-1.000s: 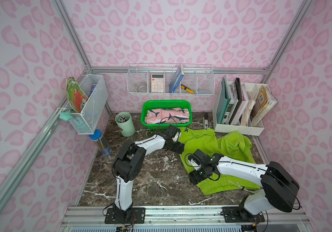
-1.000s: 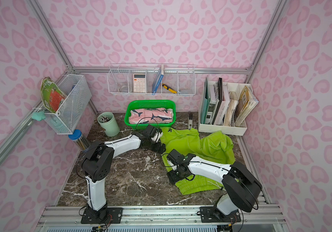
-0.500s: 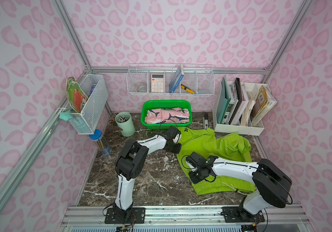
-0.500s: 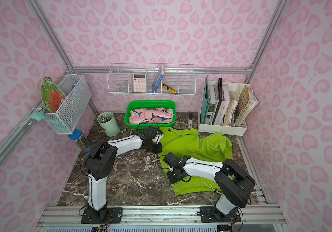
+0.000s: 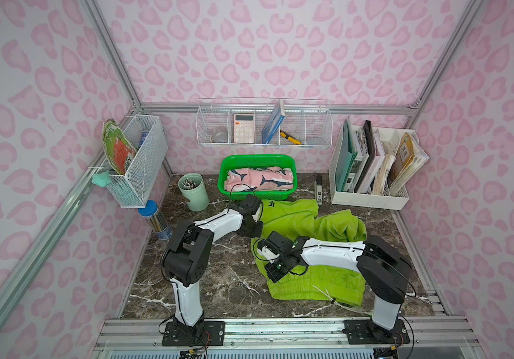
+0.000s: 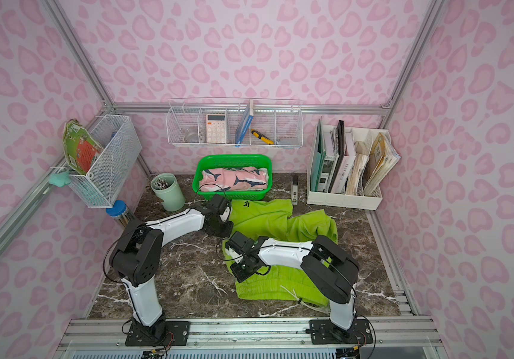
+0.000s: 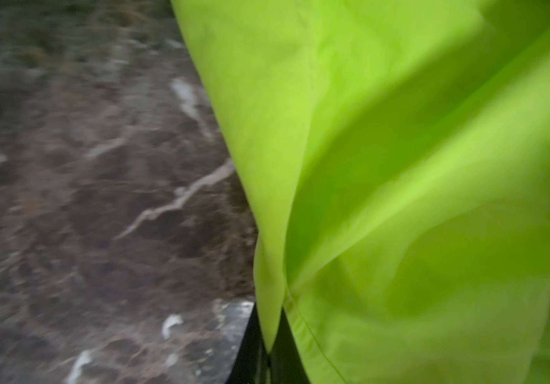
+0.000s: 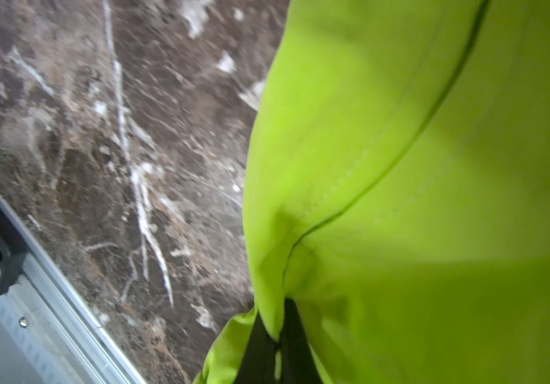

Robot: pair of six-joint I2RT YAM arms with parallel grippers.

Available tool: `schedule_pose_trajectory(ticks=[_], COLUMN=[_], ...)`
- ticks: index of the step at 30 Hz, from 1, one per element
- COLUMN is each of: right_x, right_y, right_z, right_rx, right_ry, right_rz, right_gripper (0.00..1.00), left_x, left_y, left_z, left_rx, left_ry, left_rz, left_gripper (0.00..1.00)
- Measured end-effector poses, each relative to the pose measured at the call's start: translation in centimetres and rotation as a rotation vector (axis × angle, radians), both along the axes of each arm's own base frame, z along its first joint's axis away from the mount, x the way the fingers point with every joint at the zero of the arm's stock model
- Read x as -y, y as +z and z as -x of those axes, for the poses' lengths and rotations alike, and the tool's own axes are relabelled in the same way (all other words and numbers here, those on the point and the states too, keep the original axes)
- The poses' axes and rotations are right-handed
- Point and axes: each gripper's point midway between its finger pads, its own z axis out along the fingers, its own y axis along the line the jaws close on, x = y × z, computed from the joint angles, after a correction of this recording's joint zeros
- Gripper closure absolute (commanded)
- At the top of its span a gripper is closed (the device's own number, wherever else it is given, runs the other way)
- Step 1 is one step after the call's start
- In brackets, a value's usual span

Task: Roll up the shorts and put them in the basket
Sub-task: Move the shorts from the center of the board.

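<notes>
Left jaws: pressed together on the far left edge of the lime green shorts (image 5: 296, 217), just near of the black logo (image 5: 271, 203). In the left wrist view a hemmed fold runs up from between my dark fingers (image 7: 248, 359).
Right jaws: pinching the same left edge, nearer the front. In the right wrist view the cloth (image 8: 433, 199) is nipped between my two dark fingers (image 8: 257, 342).
Jaws, change: a second ago both pairs stood spread over the cloth; now both are clamped on it.
Arms, change: my left arm (image 5: 218, 222) and right arm (image 5: 327, 253) both have their wrists further left than a second ago, the right one more so.
Lime green shorts, change: the pair has slid left with my wrists, and its near left corner lies further left on the bench (image 5: 218, 279).
Lime green shorts, place: on the bench from centre to right, elastic waistband (image 5: 311, 290) toward the near edge, legs toward the far side, and the far right leg heaped in folds.
Drawstring (image 5: 324, 292): white, trailing off the waistband to the near right.
Pink shorts (image 5: 260, 179): rolled, lying in the green basket (image 5: 257, 160) at the far centre, as before.
Sharpness: both wrist views are smeared.
</notes>
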Motion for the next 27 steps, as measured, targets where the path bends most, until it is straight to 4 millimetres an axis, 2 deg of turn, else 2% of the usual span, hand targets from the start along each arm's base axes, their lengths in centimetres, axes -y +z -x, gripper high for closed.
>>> schedule_pose_trajectory(ticks=[6,9,10,12,13,15,17,18,20,23,27], right_x=[-3.6,-5.4,-5.9,-7.1,-7.4,-7.9,-7.9,-7.8,-7.2,-6.0,-2.0], right_y=[0.5,1.4,1.8,2.7,3.1,4.1,5.2,5.8,7.4,9.5,11.1], right_z=[-0.1,-0.1,0.0,0.0,0.0,-0.2,-0.4,-0.6,-1.5,-3.2,-6.0], right_rx=[-0.007,-0.012,-0.013,-0.006,-0.002,0.020,0.040,0.051,0.091,0.152,0.223], right_ry=[0.082,0.119,0.131,0.156,0.164,0.183,0.188,0.183,0.176,0.138,0.047], right_rz=[-0.066,-0.122,-0.138,-0.178,-0.192,-0.222,-0.240,-0.251,-0.278,-0.304,-0.283], right_gripper=[1.00,1.00,0.98,0.78,0.69,0.52,0.43,0.40,0.37,0.34,0.32], left_x=[-5.4,-7.2,-7.7,-8.5,-8.8,-9.3,-9.7,-9.8,-10.0,-10.2,-10.1], left_y=[0.9,1.3,1.5,2.0,2.2,2.7,3.4,3.9,4.8,6.6,9.7], left_z=[-0.6,-0.3,-0.2,-0.1,0.0,0.1,0.1,0.2,0.2,0.0,-0.2], left_rx=[-0.032,-0.046,-0.048,-0.042,-0.040,-0.032,-0.007,0.010,0.045,0.111,0.213], left_ry=[0.112,0.147,0.155,0.171,0.179,0.193,0.208,0.222,0.238,0.270,0.277], left_rz=[-0.134,-0.179,-0.191,-0.213,-0.221,-0.235,-0.239,-0.234,-0.222,-0.201,-0.155], left_gripper=[1.00,1.00,1.00,1.00,0.95,0.65,0.36,0.25,0.18,0.15,0.13])
